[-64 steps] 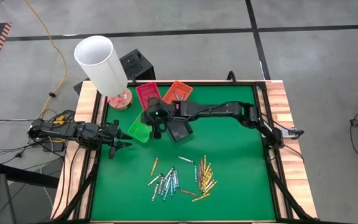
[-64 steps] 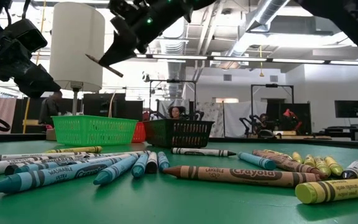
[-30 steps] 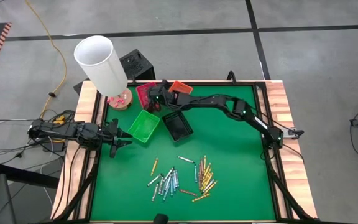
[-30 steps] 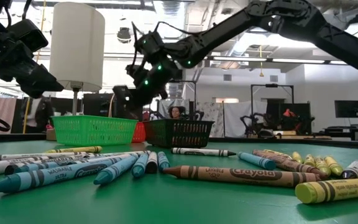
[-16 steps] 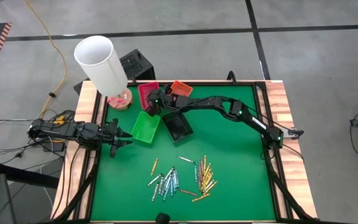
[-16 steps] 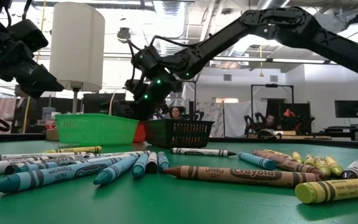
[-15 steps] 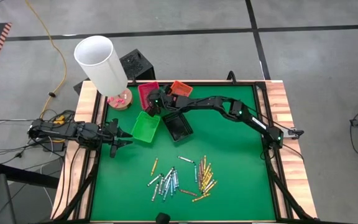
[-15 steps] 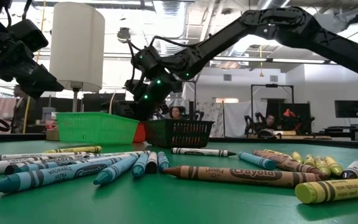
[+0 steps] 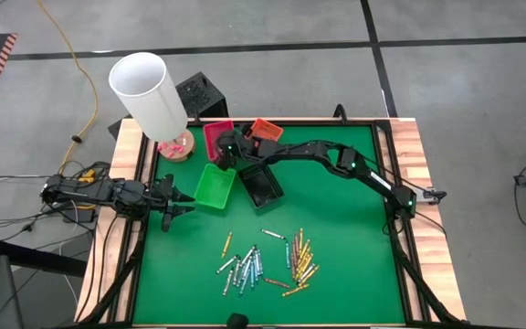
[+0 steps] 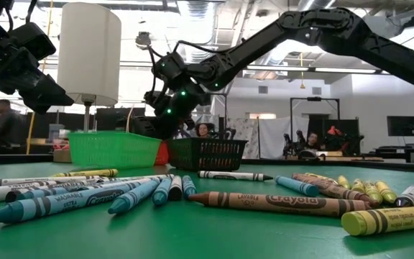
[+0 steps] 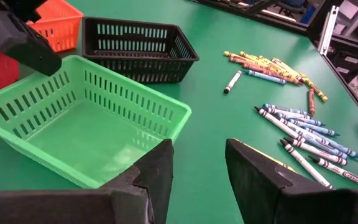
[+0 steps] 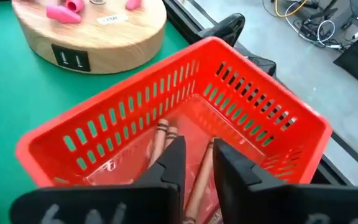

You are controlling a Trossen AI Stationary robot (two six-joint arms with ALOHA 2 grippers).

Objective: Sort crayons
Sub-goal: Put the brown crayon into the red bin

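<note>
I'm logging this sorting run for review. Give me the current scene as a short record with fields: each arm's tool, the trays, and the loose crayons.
right tool: over the red tray, fingers slightly apart, nothing held
red tray contents: brown crayons on its floor
left tool: open, empty, at the table's left edge, facing the green tray
green tray: empty
black tray: beside the green tray, contents not clear
orange tray: behind the black tray
loose crayons: blue, white and yellow groups on the green mat near the front
</note>
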